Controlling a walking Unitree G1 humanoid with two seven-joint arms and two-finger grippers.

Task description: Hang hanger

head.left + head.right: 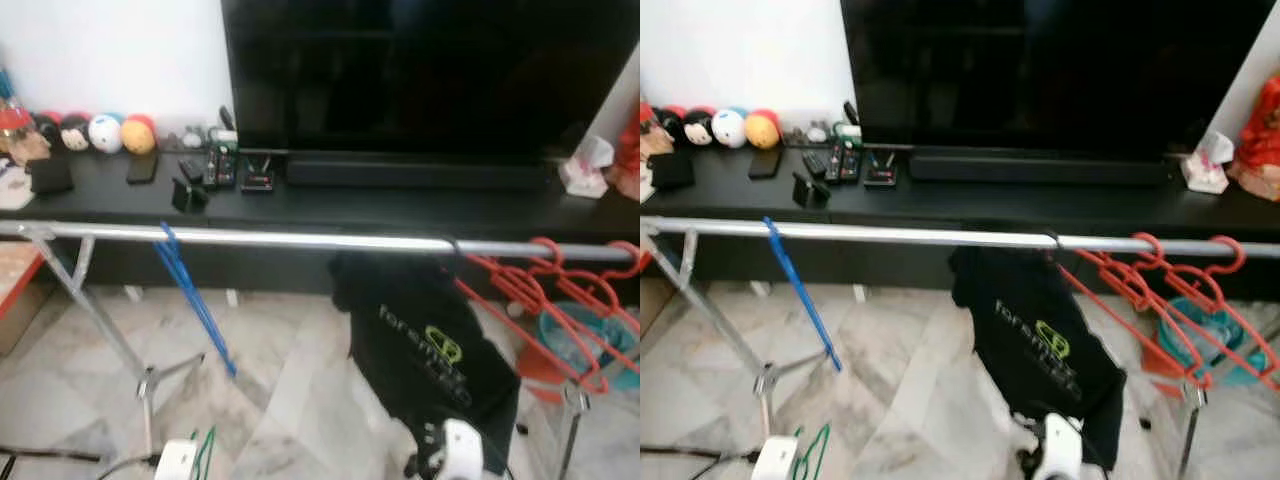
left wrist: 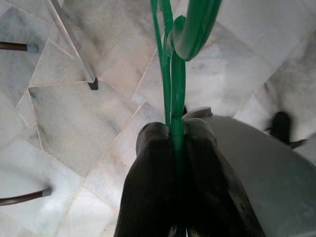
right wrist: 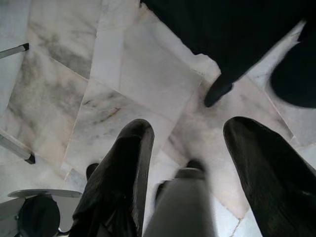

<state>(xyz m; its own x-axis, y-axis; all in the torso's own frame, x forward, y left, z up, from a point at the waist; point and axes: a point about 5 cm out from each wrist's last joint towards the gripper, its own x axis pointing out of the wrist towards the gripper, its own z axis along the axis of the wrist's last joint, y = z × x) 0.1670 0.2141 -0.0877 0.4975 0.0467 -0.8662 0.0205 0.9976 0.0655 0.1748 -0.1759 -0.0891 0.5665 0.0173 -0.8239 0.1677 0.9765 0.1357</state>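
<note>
Left eye view: a silver clothes rail (image 1: 300,240) crosses the frame from left to right at mid-height. A blue hanger (image 1: 192,300) hangs from it left of centre, a black T-shirt (image 1: 425,345) with a green logo hangs right of centre, and a cluster of red hangers (image 1: 545,300) sits at the right end. Behind the rail, a black TV bench (image 1: 400,205) carries a large dark television (image 1: 420,70), remote controls (image 1: 215,165) and a row of round toy heads (image 1: 95,132) at upper left. At the bottom edge, left of centre, the green hanger (image 1: 205,450) rises beside the left arm's white wrist, well below the rail.

Right eye view: the same scene; the green hanger (image 1: 812,450) again lies at the lower left, over marble floor (image 1: 900,380).

Left wrist view: the left gripper (image 2: 177,136) has its two black fingers pressed together on the green hanger's stem (image 2: 177,89), whose hook curves away at the top centre. Marble tiles and the rail stand's leg (image 2: 74,44) lie beyond.

Right wrist view: the right gripper (image 3: 192,136) hangs over the floor with its fingers spread apart, nothing between them; the black T-shirt's hem (image 3: 232,29) fills the upper right.
</note>
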